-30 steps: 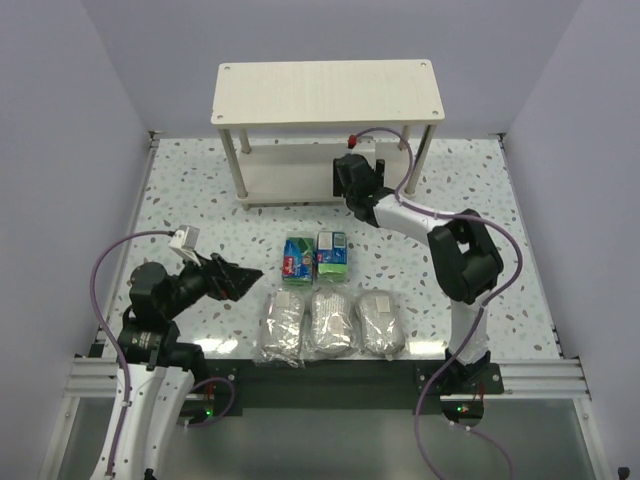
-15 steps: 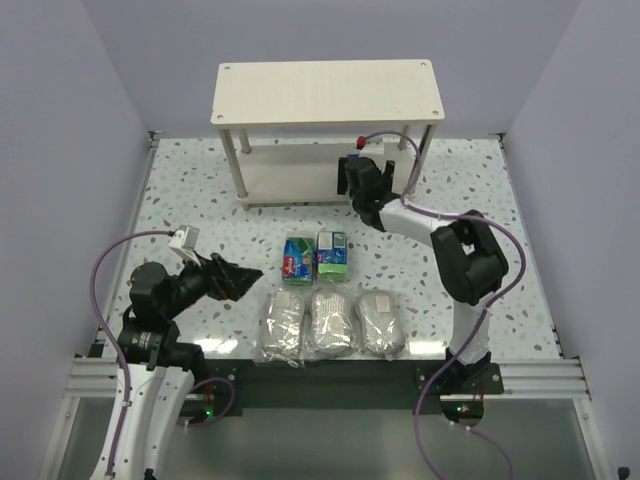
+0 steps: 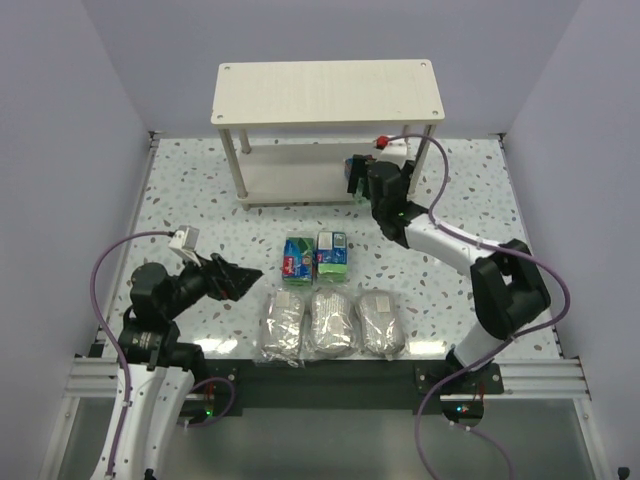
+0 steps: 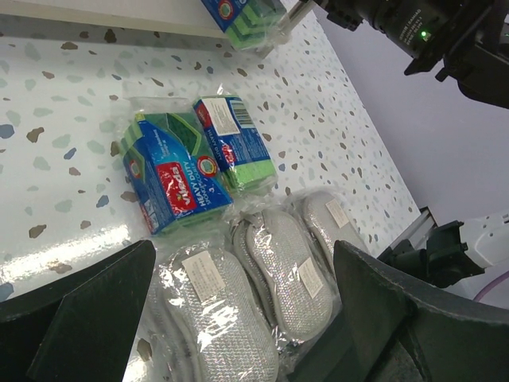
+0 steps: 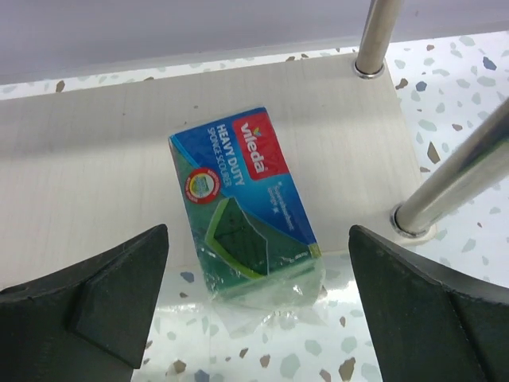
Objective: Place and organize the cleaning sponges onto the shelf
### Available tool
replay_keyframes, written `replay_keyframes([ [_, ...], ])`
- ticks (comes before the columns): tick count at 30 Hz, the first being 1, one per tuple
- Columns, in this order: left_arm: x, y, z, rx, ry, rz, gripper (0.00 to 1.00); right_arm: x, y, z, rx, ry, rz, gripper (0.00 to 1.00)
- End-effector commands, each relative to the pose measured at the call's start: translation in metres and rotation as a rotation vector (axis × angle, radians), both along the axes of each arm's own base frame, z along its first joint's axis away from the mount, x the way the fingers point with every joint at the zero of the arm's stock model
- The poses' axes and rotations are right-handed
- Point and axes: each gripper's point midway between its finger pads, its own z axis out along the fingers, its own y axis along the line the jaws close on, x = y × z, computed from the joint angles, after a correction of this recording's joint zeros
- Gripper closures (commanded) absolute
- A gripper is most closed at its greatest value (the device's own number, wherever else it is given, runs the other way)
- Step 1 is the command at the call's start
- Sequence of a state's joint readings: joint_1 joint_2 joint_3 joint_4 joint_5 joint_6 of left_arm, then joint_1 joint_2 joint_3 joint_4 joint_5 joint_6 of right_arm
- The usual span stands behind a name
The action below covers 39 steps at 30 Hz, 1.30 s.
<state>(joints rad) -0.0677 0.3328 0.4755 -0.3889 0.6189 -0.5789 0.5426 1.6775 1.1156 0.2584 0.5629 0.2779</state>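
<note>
**Position.** One green-and-blue printed sponge pack (image 5: 238, 191) lies flat and skewed at the right front of the lower tier (image 5: 95, 159) of the cream wood-grain two-tier shelf (image 3: 328, 90). Its near end, with loose wrap, appears to overhang the tier's front edge.

**Right gripper** (image 3: 362, 180): the jaws stand wide to either side of the pack and touch nothing.

**Left gripper** (image 3: 232, 280): the jaws are wide and empty, hovering over the speckled counter (image 3: 200, 190) beside the remaining stock.

**Step in hand, judged.** This is a placement near its end. To finish it well, draw straight back and low, without raking the wrap. A nudge inward to square the pack would be prudent.

**Edges.** A round metal leg (image 5: 445, 183) stands just beside the right jaw, and the top board is close overhead. Lateral swing is not advised.

**Open room.** The tier is bare to the left of the pack.

**Outstanding.** Two like packs (image 3: 315, 256) and three grey oval bundles in clear wrap (image 3: 331, 322) sit on the counter.
</note>
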Motion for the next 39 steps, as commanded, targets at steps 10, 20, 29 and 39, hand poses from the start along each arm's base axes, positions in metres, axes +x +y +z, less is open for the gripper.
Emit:
replay_keyframes([
  [10, -0.002, 0.000, -0.003, -0.003, -0.024, 0.001, 0.00, -0.061, 0.003, -0.016, 0.099, 0.139, 0.095, 1.00],
  [20, -0.002, -0.001, 0.001, -0.013, -0.029, 0.000, 0.00, -0.044, 0.020, -0.067, 0.071, 0.233, 0.066, 1.00],
  [29, -0.004, 0.001, 0.003, 0.000, -0.032, 0.007, 0.00, -0.014, 0.028, -0.063, 0.085, 0.152, 0.015, 1.00],
  [39, -0.003, 0.002, 0.004, 0.009, -0.029, 0.014, 0.00, 0.017, 0.053, -0.058, 0.058, 0.134, 0.075, 1.00],
])
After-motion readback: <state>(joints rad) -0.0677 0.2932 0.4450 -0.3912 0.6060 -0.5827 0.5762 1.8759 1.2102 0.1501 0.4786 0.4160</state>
